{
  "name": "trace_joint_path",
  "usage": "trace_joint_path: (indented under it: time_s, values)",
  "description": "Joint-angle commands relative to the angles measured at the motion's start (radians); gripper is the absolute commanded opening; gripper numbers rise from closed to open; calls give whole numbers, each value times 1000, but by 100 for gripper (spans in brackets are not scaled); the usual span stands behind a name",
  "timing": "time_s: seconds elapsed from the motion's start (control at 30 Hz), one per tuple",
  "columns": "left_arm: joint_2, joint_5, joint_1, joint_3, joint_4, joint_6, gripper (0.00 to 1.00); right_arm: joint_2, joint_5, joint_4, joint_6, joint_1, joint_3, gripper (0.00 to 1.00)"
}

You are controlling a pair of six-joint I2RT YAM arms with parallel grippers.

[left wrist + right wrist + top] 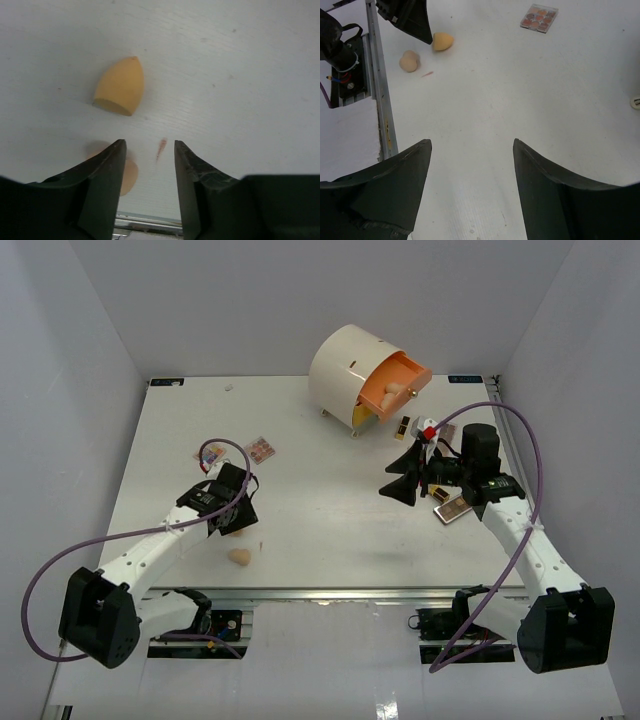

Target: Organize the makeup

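Observation:
Two peach sponges lie near the table's front left. One sponge (120,87) lies just ahead of my open, empty left gripper (150,147); the other sponge (129,176) is half hidden behind its left finger. In the top view only one sponge (240,557) shows fully, below the left gripper (228,525). Both sponges (442,41) (409,61) show in the right wrist view. Two palettes (262,449) (207,453) lie at the back left, and one palette (452,508) lies by the right arm. A lipstick (403,427) lies by the drawer box. My right gripper (405,483) is open and empty above bare table (471,142).
The cream round drawer box (345,365) stands at the back centre, its orange drawer (400,375) pulled open with a peach sponge (392,393) inside. The table's metal front rail (377,90) runs close to the sponges. A small pink smear (161,148) marks the table.

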State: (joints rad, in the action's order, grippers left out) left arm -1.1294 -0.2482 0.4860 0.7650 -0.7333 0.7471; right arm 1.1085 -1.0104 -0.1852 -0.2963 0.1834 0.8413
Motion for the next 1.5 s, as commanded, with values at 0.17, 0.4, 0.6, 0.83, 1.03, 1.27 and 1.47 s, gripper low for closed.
trace_joint_path:
  time_s: [0.17,0.4,0.6,0.83,1.03,1.27,1.47]
  values:
    - [-128,-166,-69,19,-39,90,51,-39,-57,44,19,-5,7,73]
    - [-237,-156,-117,37,41,36,48,-36,-56,46,19,-10,6,73]
    - [-266,-92,-129,50,108,-22,46,-30,-57,46,19,-15,4,73]
    - [-305,-51,-153,66,132,-52,54,-25,-59,46,19,-16,2,73]
    - [-328,-2,-158,85,157,-74,35,-21,-60,44,19,-16,2,73]
    - [-261,137,-158,118,160,-121,0,-22,-59,45,19,-18,2,73]
    - [-106,526,-154,173,310,-231,0,-24,-50,44,16,-19,3,73]
